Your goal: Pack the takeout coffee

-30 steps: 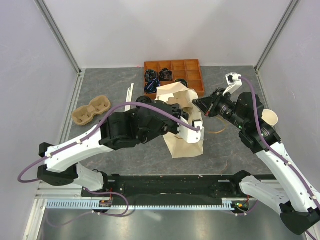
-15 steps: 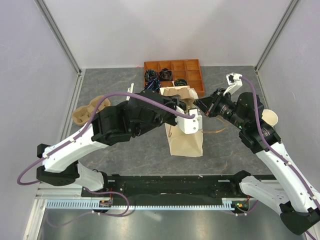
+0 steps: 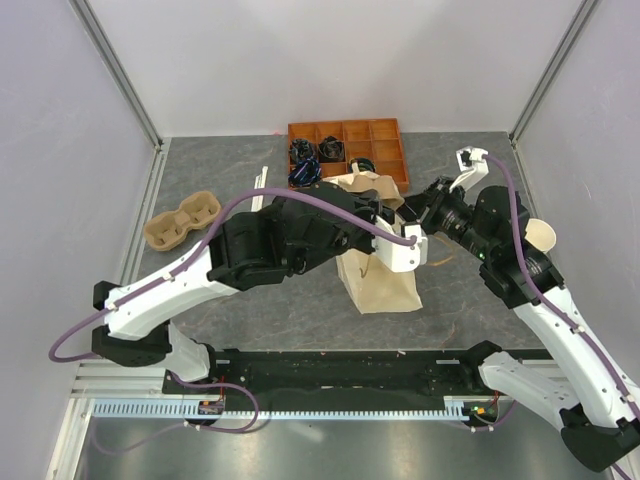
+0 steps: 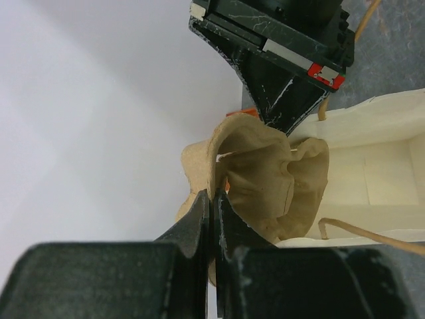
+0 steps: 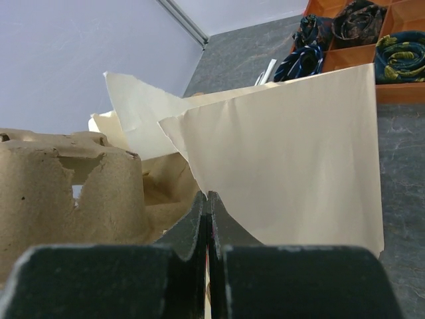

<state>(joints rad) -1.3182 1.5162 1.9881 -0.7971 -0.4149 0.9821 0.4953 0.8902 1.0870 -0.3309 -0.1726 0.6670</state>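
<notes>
Two narrow pinches carry everything here, so the main danger, as I judge it, is tearing. If the arms pull apart too strongly, the edge of the paper bag (image 3: 380, 285) can rip. The pulp carrier (image 5: 66, 179), which already shows a ragged hole in its wall, can also break further. A second danger is a slip: each gripper holds only a thin strip, and a quick move could free it and let the bag's mouth collapse. The takeout coffee I cannot find in any view (it may be hidden under the left arm or inside the bag), so the packing does not look finished.

The left gripper (image 4: 211, 199) is clenched on a thin tan rim that looks like the carrier's. Its arm reaches from 8 o'clock across the table, with the forearm lying over the bag. The right gripper (image 5: 207, 203) is clamped on the bag's cream edge. It comes in from 3 o'clock, and its tip is just beside the left one's catch. A lidless cup (image 3: 540, 238) stands at 3 o'clock of the bag, and a second carrier (image 3: 183, 220) lies at 9 o'clock.
</notes>
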